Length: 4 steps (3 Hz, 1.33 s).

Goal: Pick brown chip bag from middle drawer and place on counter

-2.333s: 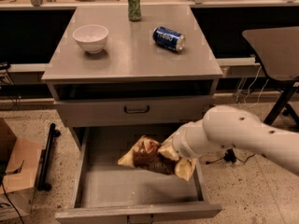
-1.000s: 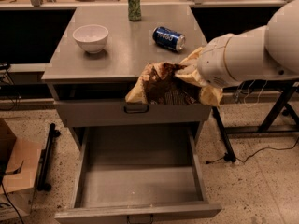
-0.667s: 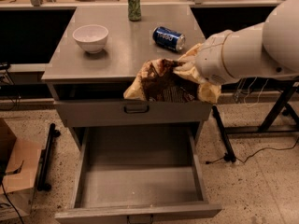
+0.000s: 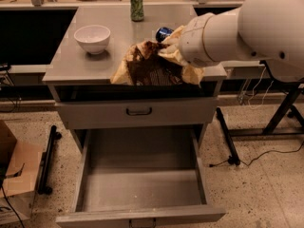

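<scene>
The brown chip bag [image 4: 151, 66] hangs from my gripper [image 4: 172, 46] over the front edge of the grey counter [image 4: 78, 63], right of centre. The gripper is shut on the bag's upper right end, and my big white arm [image 4: 247, 27] reaches in from the right and hides the counter's right part. The middle drawer [image 4: 140, 175] stands pulled out below, its bare floor empty. The shallower drawer [image 4: 137, 112] above it is closed.
A white bowl [image 4: 92, 38] sits on the counter's left. A green can [image 4: 137, 4] stands at the back. A blue can [image 4: 164, 33] lies just behind the bag. A cardboard box [image 4: 12, 175] is on the floor left; black table legs [image 4: 280, 113] stand right.
The bag was lifted out of the middle drawer and carried up to the counter's front edge; over the last second it rose slightly and moved farther over the counter. The drawer is now empty.
</scene>
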Motion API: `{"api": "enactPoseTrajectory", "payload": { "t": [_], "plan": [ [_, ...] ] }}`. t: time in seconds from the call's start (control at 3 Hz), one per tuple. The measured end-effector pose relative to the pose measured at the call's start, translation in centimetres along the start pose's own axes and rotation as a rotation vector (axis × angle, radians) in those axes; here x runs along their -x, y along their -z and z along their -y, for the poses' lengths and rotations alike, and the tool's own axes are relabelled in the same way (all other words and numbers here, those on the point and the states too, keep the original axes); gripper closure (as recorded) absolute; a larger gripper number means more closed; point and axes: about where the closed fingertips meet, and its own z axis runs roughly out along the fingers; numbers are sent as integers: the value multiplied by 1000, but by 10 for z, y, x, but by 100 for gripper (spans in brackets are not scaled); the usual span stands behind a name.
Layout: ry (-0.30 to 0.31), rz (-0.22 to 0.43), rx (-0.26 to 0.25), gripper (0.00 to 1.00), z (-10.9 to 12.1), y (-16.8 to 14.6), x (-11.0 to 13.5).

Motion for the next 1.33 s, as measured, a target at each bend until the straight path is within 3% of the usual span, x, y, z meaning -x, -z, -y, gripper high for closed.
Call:
{"api": "enactPoseTrajectory", "payload": {
  "t": [1.0, 1.33],
  "plan": [
    [-8, 63, -3, 100, 30, -83, 11],
    [-53, 97, 30, 73, 39, -129, 6]
  ]
}}
